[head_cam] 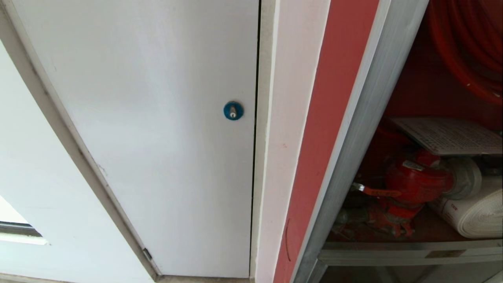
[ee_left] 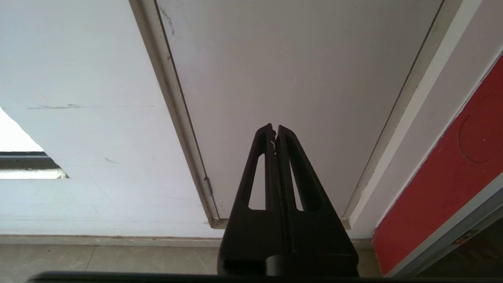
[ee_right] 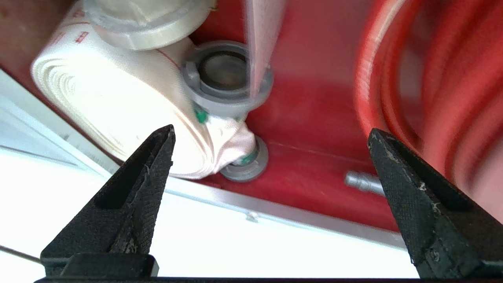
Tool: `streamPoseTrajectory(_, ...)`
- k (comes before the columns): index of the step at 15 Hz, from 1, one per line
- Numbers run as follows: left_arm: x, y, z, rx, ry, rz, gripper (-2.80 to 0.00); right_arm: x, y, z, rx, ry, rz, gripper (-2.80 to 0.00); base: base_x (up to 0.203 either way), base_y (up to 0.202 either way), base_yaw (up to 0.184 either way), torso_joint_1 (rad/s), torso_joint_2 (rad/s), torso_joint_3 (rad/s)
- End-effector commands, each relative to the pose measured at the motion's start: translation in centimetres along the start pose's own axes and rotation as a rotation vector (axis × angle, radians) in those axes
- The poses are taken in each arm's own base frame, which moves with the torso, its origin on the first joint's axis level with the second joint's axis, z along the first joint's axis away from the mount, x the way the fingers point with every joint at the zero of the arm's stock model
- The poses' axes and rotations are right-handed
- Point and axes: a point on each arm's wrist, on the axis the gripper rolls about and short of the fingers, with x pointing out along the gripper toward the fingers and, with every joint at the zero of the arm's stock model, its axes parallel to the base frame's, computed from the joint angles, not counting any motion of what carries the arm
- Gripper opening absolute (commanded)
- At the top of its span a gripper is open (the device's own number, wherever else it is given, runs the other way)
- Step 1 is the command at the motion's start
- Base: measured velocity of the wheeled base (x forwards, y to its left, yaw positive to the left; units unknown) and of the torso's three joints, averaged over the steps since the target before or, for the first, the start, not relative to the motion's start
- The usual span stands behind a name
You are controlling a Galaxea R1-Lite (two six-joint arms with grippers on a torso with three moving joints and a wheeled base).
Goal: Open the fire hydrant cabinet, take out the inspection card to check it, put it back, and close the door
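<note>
Now | fire hydrant cabinet (head_cam: 334, 118) open | inspection card (head_cam: 448, 135) inside, 3 o'clock | right gripper (ee_right: 271, 135) jaws wide, empty | door unclosed

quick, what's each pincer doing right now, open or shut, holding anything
left pincer: shut, holding nothing, in front of the white panel.
right pincer: wide open, holding nothing, facing the white rolled hose inside the fire hydrant cabinet.
</note>
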Motion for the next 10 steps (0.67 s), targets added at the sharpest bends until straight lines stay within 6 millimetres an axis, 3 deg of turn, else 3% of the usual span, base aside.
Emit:
streamPoseTrajectory(1,0.0,0.0,0.0,0.0,0.001,-0.002,-2.8,-2.1,-0.3,-0.3,0.0,0.0,-0.062,-2.8,0.0,0.0,0.0,0.0,0.0,0.0)
streamPoseTrajectory(4,0.0,0.0,0.0,0.0,0.001,-0.002,-2.8,-3.7,0.0,-0.6,-0.009,0.0,-0.066,-2.8,0.0,0.0,0.0,0.0,0.0,0.0)
streamPoseTrajectory(10,0.0,0.0,0.0,0.0,0.001,0.0,-2.8,-4.2,-0.1,-0.7,0.014,0.013,-0.082,-2.8,0.0,0.0,0.0,0.0,0.0,0.0)
